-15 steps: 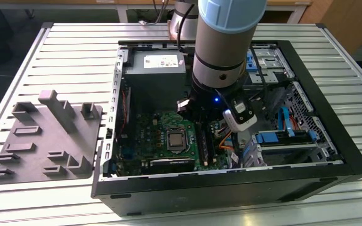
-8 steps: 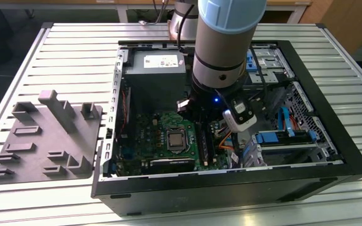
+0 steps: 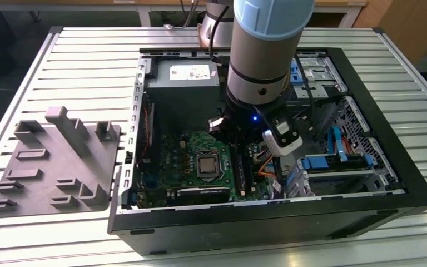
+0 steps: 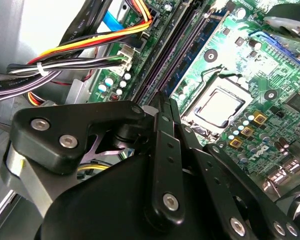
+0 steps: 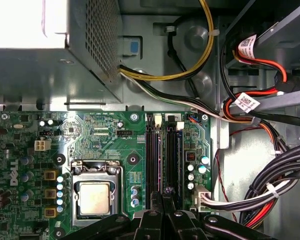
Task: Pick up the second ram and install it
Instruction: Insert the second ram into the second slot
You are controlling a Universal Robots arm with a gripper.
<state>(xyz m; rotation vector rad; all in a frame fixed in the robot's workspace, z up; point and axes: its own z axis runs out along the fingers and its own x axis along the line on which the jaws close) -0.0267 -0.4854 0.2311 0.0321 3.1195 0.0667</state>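
The slatted work table (image 3: pixel 87 50) carries an open computer case (image 3: pixel 273 225), with a grey holder tray (image 3: pixel 50 167) lying beside it on the exterior view's left. The arm (image 3: pixel 266 55) stands near vertical over the middle of the case, wrist pointed straight down at the motherboard (image 5: pixel 90 125), so the tool axis is roughly square to the board. On the board, the memory slots (image 5: pixel 153 160) run side by side between the processor socket (image 5: pixel 94 197) and a row of small capacitors. A dark-blue stick stands on edge along the slot nearest those capacitors. It is taken here to be the second ram (image 5: pixel 179 160), though the pictures do not settle which stick it is. It shows again as a blue strip beside the slots in the second wrist view (image 4: pixel 197 52). The gripper (image 5: pixel 165 196) sits low over the slot row in both wrist views, just beside that stick. Its fingers are drawn together to a narrow seam, and no board is seen projecting between them. By judgement, the step in hand is the install phase, not the pick. The tool is at the slots, well apart from the tray, and posed as for pressing or aligning. Full seating would call for straight downward force along the slot line, the stick kept upright and the end latches free to close.
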